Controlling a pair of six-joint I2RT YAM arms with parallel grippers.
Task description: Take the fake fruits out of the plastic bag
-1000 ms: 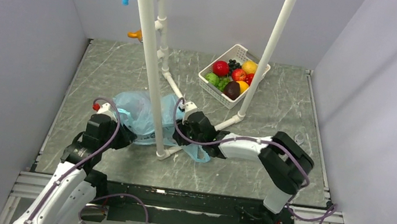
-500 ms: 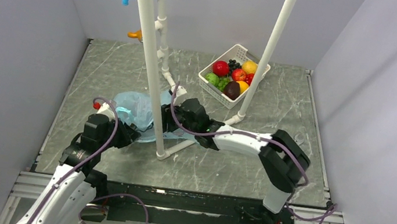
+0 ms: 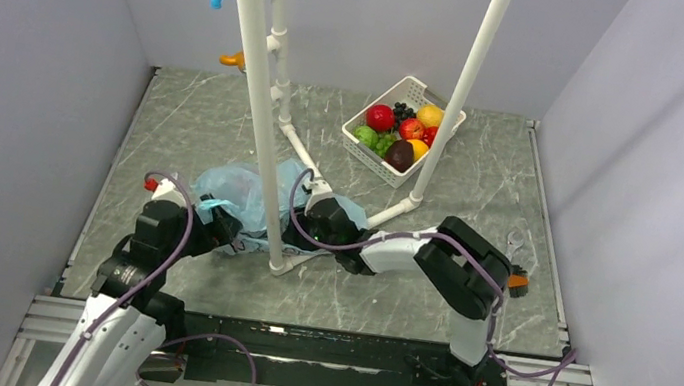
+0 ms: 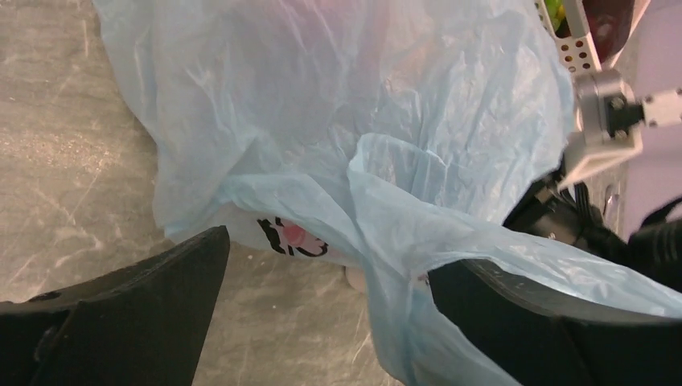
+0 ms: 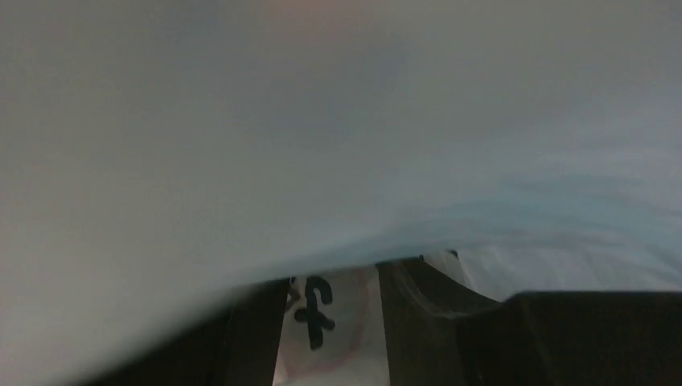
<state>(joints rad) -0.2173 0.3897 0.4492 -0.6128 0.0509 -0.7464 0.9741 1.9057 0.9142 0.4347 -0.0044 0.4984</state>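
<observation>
The thin, crinkly light-blue plastic bag (image 3: 236, 186) lies on the grey marbled table (image 3: 177, 119) against a white pipe post (image 3: 260, 101), between both grippers. The left gripper (image 4: 328, 257) is spread wide, with bag film bunched between its fingers. The right gripper (image 5: 334, 297) is buried under film. The printed white panel shows in its narrow gap, but whether it pinches is unclear. The fake fruits sit uncovered in the white basket.
</observation>
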